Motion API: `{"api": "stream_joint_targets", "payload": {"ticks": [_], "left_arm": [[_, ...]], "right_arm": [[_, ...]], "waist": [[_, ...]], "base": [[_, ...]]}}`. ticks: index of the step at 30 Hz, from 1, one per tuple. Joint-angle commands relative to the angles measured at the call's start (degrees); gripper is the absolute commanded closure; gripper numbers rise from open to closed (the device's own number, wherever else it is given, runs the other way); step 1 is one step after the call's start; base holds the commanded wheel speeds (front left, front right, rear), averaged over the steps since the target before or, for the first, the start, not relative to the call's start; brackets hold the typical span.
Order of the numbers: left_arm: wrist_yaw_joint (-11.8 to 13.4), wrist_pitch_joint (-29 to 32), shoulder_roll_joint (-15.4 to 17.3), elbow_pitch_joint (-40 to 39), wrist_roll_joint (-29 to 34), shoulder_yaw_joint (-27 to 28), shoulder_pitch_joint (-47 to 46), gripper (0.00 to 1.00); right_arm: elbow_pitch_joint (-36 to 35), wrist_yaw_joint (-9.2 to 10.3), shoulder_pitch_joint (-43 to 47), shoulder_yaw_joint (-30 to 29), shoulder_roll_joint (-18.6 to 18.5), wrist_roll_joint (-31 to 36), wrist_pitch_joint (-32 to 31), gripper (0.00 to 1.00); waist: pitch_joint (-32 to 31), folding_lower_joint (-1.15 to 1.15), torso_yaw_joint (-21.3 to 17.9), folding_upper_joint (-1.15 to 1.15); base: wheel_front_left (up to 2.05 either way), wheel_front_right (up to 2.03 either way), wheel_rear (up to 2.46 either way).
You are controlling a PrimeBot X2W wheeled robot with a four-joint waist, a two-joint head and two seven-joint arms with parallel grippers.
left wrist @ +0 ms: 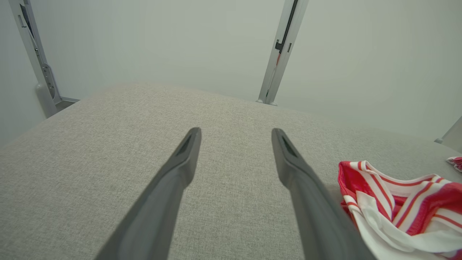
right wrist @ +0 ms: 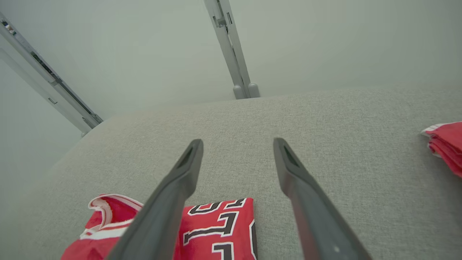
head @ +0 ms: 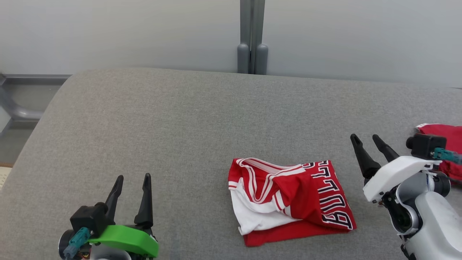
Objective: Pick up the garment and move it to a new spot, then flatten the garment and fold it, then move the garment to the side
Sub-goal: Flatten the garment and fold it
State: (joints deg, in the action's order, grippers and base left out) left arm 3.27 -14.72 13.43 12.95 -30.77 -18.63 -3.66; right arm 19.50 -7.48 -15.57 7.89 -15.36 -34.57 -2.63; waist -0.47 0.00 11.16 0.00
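Both the left claw [head: 133, 176] and right claw [head: 365, 137] are hanging spread and empty; pinching one layer of the red jersey [head: 288, 200] is risking unfolding it.

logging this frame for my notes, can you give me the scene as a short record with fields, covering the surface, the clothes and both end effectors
surface: grey fabric, wide
garment: red and white, black lettering, roughly folded, lying right of centre, nothing gripping it
other cloth: red, at the right edge, partly hidden by the right arm
left end effector: open, empty, left of the garment, apart from it
right end effector: open, empty, right of the garment, apart from it
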Motion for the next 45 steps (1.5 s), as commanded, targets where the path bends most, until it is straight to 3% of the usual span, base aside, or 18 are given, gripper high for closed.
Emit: {"api": "stream_joint_targets", "payload": {"ticks": [1,2,7,11,16,24,30,38,40,42,45], "left_arm": [[-0.3,0.0,0.2,-0.1,0.3,-0.1,-1.0,0.0],[-0.3,0.0,0.1,0.0,0.4,-0.3,-1.3,0.0],[-0.5,0.0,-0.4,0.6,0.5,-0.6,-2.5,0.0],[-0.8,-0.2,-0.8,1.2,0.6,-0.7,-3.0,0.0],[-0.9,-0.3,-0.9,1.7,0.6,-0.6,-2.6,0.0],[-0.6,-0.4,-0.8,1.9,0.5,-0.1,-1.4,0.0],[-0.3,-0.5,-0.3,1.2,0.8,0.3,-0.9,0.0],[0.4,-0.5,0.7,-0.2,1.0,1.6,-0.1,0.0],[0.7,-0.5,0.9,-1.0,1.2,2.0,0.1,0.0],[0.9,-0.5,1.1,-1.6,1.3,2.6,0.3,0.0],[1.1,-0.5,1.1,-2.9,1.6,3.8,0.7,0.0]], "right_arm": [[1.6,-0.02,-1.8,0.9,-0.2,-0.2,0.1,0.58],[4.0,-0.01,-2.6,1.8,-0.9,-0.3,-0.4,1.0],[13.7,-0.01,-6.5,7.3,-2.1,-2.2,-3.6,1.0],[17.5,-0.02,-7.2,11.8,-1.1,-5.6,-5.8,1.0],[15.9,-0.01,-4.6,18.0,-0.2,-10.4,-5.9,1.0],[5.3,-0.01,0.7,31.0,0.4,-19.1,-6.1,1.0],[0.5,-0.01,-0.5,35.7,-2.0,-20.3,-0.6,1.0],[-2.2,-0.01,-4.6,31.9,-6.6,-14.8,13.3,1.0],[-2.2,-0.02,-5.0,29.7,-7.1,-13.1,15.1,0.67],[-1.7,-0.01,-5.5,27.3,-7.6,-11.2,16.1,0.0],[-1.3,-0.01,-5.4,21.9,-7.2,-7.4,17.1,0.0]], "waist": [[0.8,0.0,1.0,0.0],[1.2,0.0,1.6,0.0],[2.6,0.0,4.3,0.0],[2.9,0.0,6.0,0.0],[2.5,0.0,6.9,0.0],[1.1,0.0,5.9,0.0],[0.3,0.0,3.1,0.0],[-0.6,0.0,-2.0,0.0],[-0.7,0.0,-3.5,0.0],[-0.8,0.0,-4.7,0.0],[-0.9,0.0,-6.6,0.0]], "base": [[0.0,0.0,0.0],[0.0,0.0,0.0],[0.0,0.0,0.0],[0.0,0.0,0.0],[0.0,0.0,0.0],[0.0,0.0,0.0],[0.0,0.0,0.0],[0.0,0.0,0.0],[0.0,0.0,0.0],[0.0,0.0,0.0],[0.0,0.0,0.0]]}}
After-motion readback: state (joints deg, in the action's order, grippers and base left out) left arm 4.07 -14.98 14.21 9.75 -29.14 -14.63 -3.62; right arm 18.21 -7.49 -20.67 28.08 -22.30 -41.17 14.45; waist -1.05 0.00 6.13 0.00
